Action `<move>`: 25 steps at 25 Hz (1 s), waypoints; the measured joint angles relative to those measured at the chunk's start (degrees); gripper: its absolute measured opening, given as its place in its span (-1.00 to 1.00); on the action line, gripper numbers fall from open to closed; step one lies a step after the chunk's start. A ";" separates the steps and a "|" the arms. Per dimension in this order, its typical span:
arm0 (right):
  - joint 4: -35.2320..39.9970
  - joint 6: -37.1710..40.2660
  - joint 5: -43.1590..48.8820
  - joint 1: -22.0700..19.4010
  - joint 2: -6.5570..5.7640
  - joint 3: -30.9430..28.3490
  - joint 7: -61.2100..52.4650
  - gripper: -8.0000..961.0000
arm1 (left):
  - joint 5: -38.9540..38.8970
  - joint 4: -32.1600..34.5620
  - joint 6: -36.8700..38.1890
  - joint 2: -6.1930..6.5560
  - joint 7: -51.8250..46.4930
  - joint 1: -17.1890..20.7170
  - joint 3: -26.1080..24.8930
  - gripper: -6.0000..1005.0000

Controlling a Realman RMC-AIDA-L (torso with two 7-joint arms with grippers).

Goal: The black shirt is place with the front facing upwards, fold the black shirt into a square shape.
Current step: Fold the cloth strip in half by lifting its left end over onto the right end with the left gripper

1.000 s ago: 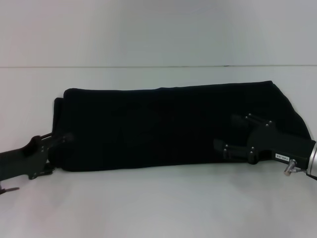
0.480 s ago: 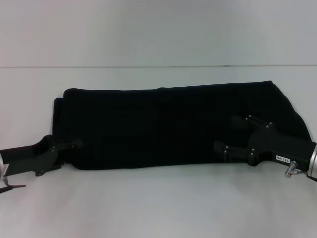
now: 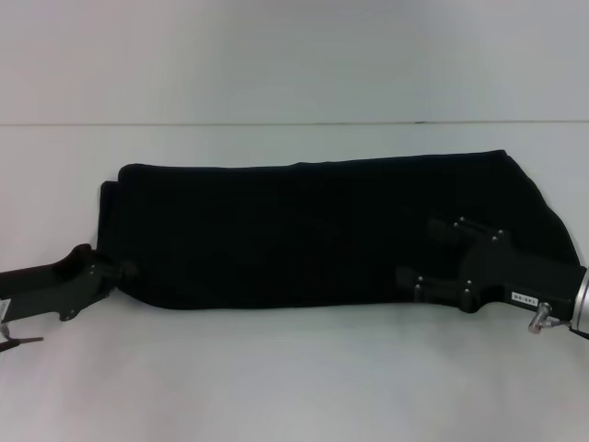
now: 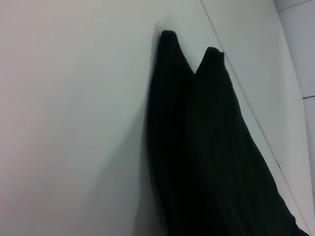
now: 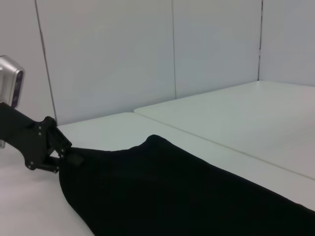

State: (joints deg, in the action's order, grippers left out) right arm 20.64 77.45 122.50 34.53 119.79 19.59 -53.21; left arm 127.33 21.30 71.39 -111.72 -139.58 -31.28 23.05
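Our left gripper [image 3: 127,270], at lower left, pinched the shirt's [image 3: 313,230] left end; our right gripper [image 3: 425,252], fingers spread, lay over its right part at right of frame on the table [image 3: 294,378].

A: Right pincer [image 3: 416,253]: matte black, two straight fingers, small silver screw heads along them, white label strip with dark print on the body, silver wrist ring, small metal fitting just beside the label.

B: Left pincer [image 3: 124,269]: same matte black, angular linkage, screws. Silver-grey housing behind it in the right wrist view.
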 joint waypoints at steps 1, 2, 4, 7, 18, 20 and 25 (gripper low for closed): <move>0.03 0.00 0.01 0.00 0.00 0.18 -0.01 0.94 | -0.15 0.10 -0.15 -0.09 0.11 -0.02 -0.07 -0.60; 0.11 0.00 0.02 0.00 0.00 0.42 -0.04 0.94 | -0.20 0.20 -0.22 -0.11 0.12 0.01 -0.11 -0.65; 0.13 0.00 0.02 0.00 0.00 0.43 -0.04 0.94 | -0.22 0.37 -0.25 -0.13 0.13 0.10 -0.15 -0.74; 0.26 0.00 0.02 0.00 0.00 0.45 -0.05 0.94 | -0.33 0.97 -0.22 -0.23 0.06 0.51 -0.72 -0.88; 0.57 0.44 0.01 -0.18 -0.18 0.45 -0.05 0.94 | -0.17 5.42 1.62 1.12 0.07 4.24 -6.09 -0.88; 0.62 0.81 0.01 -0.36 -0.25 0.45 -0.05 0.94 | 0.08 6.83 2.50 2.11 -0.39 5.20 -8.01 -0.88; 0.64 1.21 0.03 -0.87 -0.42 0.45 -0.05 0.94 | 0.23 10.97 4.30 4.33 -2.39 7.30 -11.89 -0.88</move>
State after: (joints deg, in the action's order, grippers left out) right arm 21.28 78.66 122.53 33.66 119.36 20.04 -53.26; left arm 127.56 32.27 75.69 -107.39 -141.98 -23.98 11.17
